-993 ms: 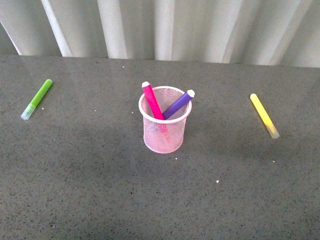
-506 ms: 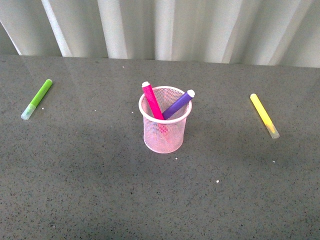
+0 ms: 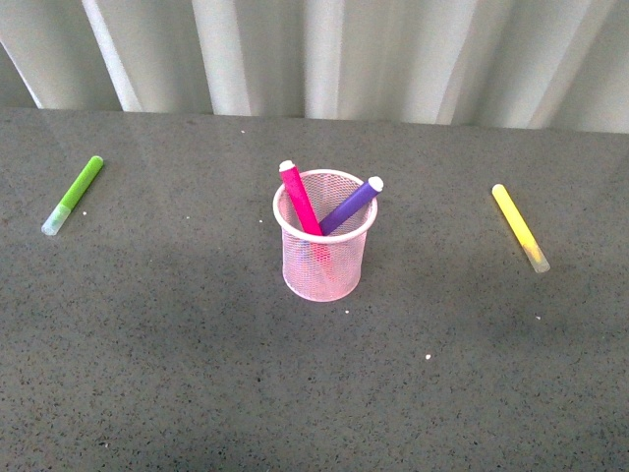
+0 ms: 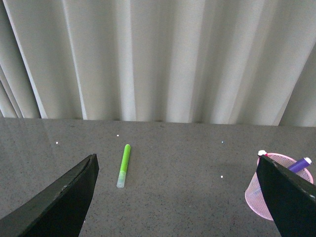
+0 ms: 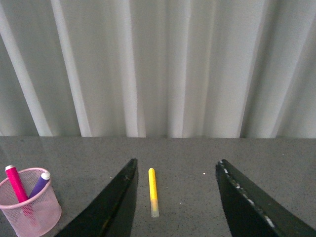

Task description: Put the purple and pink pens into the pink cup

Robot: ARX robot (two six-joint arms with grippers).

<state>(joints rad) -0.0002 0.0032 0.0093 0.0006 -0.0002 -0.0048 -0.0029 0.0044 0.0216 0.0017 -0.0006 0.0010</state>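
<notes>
Front view is showing the task looking complete: the pink pen and the purple pen are both standing inside the pink cup, which is sitting upright at the centre of the frame on the grey speckled surface. The pink pen is leaning toward the cup's upper-left rim and the purple pen toward its upper-right rim, their whitish caps poking out above the mesh. Nothing of the task appears to be left, judging by how things are lying.

A lime-green marker is lying flat at the left of the frame and a yellow marker at the right, both well apart from the cup.

Neither arm is showing in the front view. In the wrist views, the left gripper and the right gripper are both hanging above the surface with the left jaws spread wide and the right jaws about half open and still opening, holding nothing.

No brand, label or writing is legible on the pens, the cup or anything else.
</notes>
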